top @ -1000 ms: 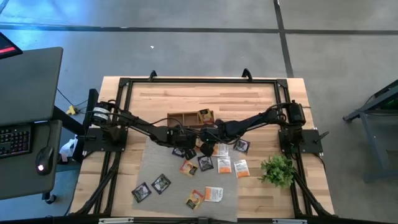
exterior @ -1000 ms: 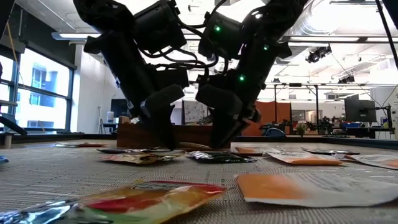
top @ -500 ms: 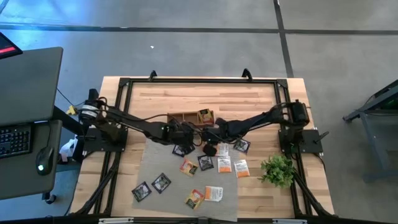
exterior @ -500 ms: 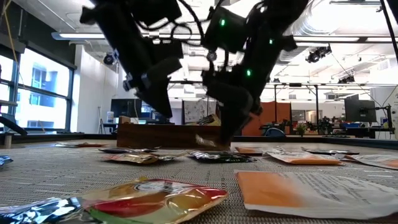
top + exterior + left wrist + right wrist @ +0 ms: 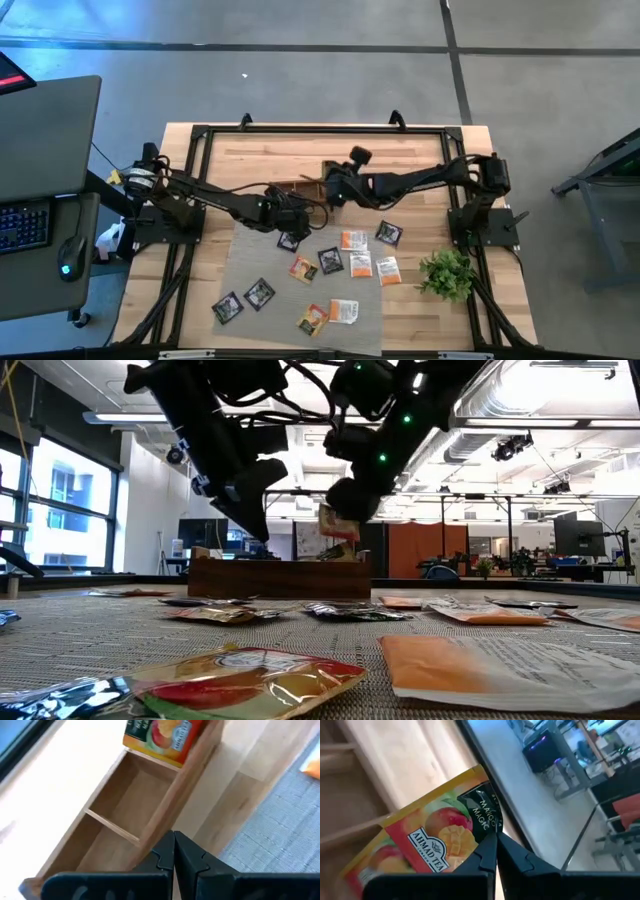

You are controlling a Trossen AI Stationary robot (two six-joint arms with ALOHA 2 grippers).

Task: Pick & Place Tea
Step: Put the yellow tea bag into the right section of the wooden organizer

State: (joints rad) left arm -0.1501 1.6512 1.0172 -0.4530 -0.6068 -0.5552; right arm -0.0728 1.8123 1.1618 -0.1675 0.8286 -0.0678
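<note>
**Mango tea sachet lifted over wooden box**

The right hand (image 5: 340, 525) pinches an orange mango tea sachet (image 5: 427, 840) above the right end of the wooden compartment box (image 5: 125, 820), clear of the surface (image 5: 400, 160). The left hand (image 5: 174, 857), fingers pressed together and holding nothing, hovers at the box's near wall. More tea sachets (image 5: 330, 262) lie scattered on the grey mat (image 5: 250, 262), with a small green plant (image 5: 447, 272) at right.

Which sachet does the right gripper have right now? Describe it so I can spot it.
Start at the wooden box on the bare wood beyond the grey mat. The right gripper hangs over its end, shut on the mango sachet: the only one off the table.
</note>
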